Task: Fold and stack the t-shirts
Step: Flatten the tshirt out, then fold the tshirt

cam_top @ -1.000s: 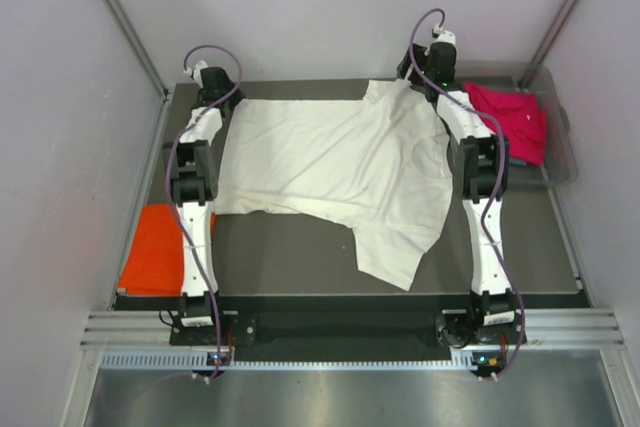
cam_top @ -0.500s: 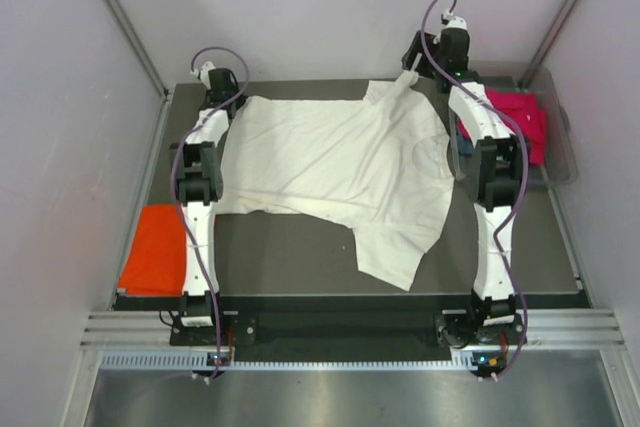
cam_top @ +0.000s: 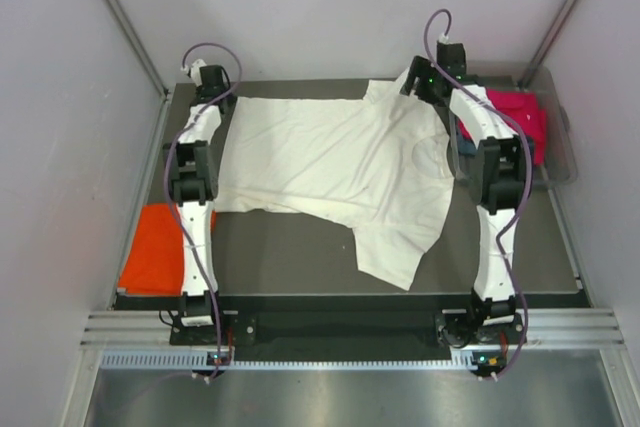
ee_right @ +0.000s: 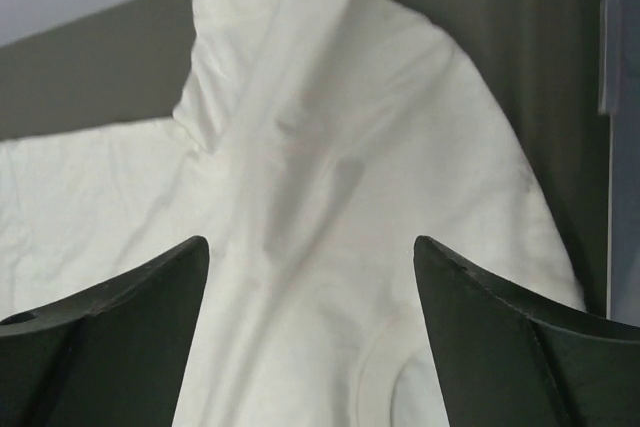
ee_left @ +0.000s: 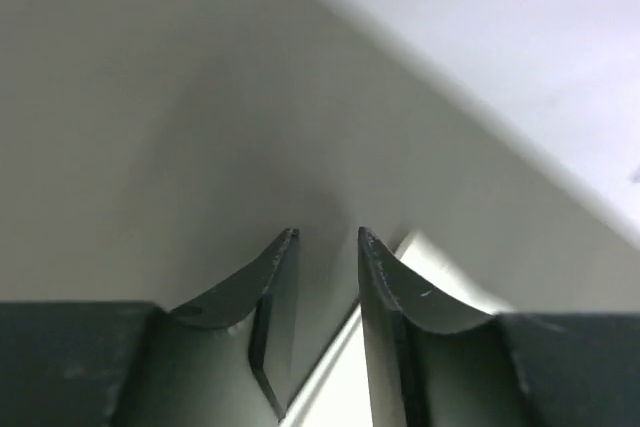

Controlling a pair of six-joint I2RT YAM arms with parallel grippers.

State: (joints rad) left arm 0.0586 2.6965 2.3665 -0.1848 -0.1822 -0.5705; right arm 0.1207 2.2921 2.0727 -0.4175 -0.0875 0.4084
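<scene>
A large cream-white t-shirt [cam_top: 340,162] lies spread on the dark table [cam_top: 290,257], one part hanging toward the front. My left gripper [cam_top: 216,87] is at the shirt's far left corner. In the left wrist view its fingers [ee_left: 327,237] stand a narrow gap apart with nothing between the tips, and a cloth edge [ee_left: 335,392] lies below. My right gripper [cam_top: 422,83] is wide open over the shirt's far right shoulder. The right wrist view shows it [ee_right: 311,240] above a raised cloth ridge [ee_right: 320,77]. An orange t-shirt [cam_top: 155,247] lies at the left edge. A magenta-pink one [cam_top: 515,117] lies at the right.
The magenta shirt sits in a clear bin [cam_top: 566,152] at the right, with a bit of grey-blue cloth [cam_top: 462,147] beside it. Pale walls close in the table on the left, back and right. Bare table shows in front of the shirt.
The right gripper was already open half a second ago; now it is nearer the front and still open over the shirt. The left gripper has stayed at the far left corner.
</scene>
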